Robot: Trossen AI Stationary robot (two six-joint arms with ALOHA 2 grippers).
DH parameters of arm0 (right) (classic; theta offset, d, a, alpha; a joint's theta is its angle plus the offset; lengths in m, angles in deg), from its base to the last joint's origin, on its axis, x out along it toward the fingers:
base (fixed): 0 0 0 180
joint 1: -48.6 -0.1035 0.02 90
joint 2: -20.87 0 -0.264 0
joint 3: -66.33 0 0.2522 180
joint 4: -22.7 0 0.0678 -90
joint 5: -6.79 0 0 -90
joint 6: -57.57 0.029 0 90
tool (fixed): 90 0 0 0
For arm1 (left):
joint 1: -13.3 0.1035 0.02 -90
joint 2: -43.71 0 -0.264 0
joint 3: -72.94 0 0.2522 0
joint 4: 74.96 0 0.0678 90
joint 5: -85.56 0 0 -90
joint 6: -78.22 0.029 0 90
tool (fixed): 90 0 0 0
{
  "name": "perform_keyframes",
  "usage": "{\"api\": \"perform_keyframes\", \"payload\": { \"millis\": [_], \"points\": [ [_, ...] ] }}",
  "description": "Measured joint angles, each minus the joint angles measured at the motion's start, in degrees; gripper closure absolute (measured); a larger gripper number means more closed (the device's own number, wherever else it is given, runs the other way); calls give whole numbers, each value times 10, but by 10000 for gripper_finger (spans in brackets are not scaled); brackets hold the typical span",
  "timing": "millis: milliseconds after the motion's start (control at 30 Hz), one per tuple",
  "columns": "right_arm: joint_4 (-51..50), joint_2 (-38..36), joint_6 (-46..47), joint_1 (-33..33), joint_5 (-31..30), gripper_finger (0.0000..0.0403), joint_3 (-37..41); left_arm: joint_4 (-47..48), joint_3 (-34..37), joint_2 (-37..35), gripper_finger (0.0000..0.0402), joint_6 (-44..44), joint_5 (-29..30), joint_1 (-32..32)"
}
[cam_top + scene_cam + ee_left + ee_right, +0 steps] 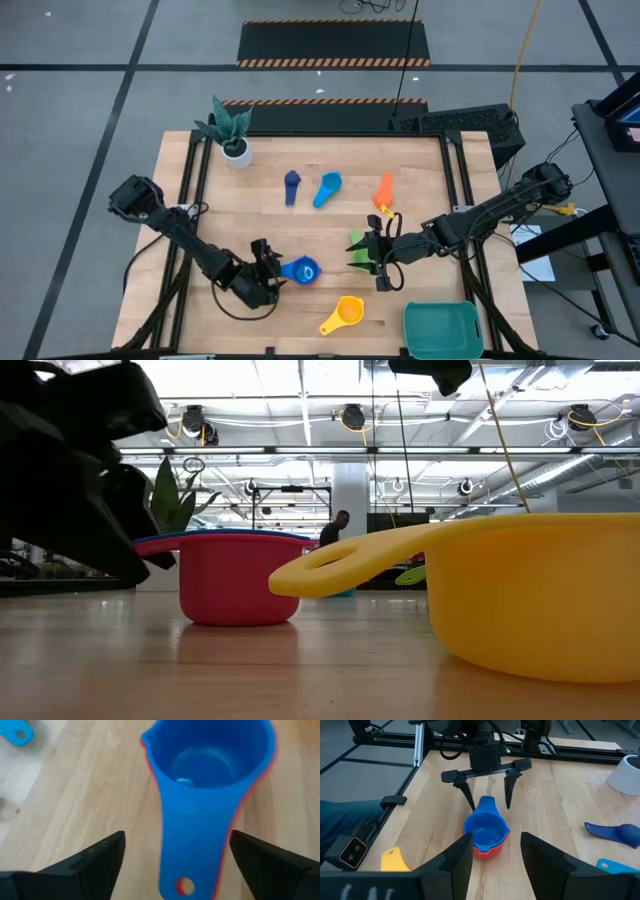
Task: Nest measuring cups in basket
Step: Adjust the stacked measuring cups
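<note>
A blue measuring cup (302, 270) sits nested inside a red one (487, 851) on the table at near centre. Its handle (190, 865) points toward my left gripper (175, 865). That gripper is open, with one finger on each side of the handle and touching neither cup. My right gripper (373, 260) hangs open above the table to the right of the pair, with nothing between its fingers. A green cup (355, 240) shows partly beside it. The yellow cup (343, 315) lies near the front edge. The teal basket (443, 328) stands at the front right.
Navy (291, 185), light blue (327, 188) and orange (385, 190) cups lie in a row toward the far side. A white plant pot (236, 150) stands at the far left corner. A person stands in the room far behind the table.
</note>
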Motion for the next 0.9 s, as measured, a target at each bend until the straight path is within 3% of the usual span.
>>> {"api": "perform_keyframes", "payload": {
  "millis": [200,433,600,900],
  "points": [
    [-1,0,0,0,0,243,0,0,0,0,160,0,-48,20],
    [-2,0,0,0,0,243,0,0,0,-2,273,28,-49,25],
    [-2,0,-4,0,0,243,0,4,0,-2,307,45,-46,26],
    [-3,0,-6,0,0,243,0,33,0,-2,307,44,-29,42]
  ]
}}
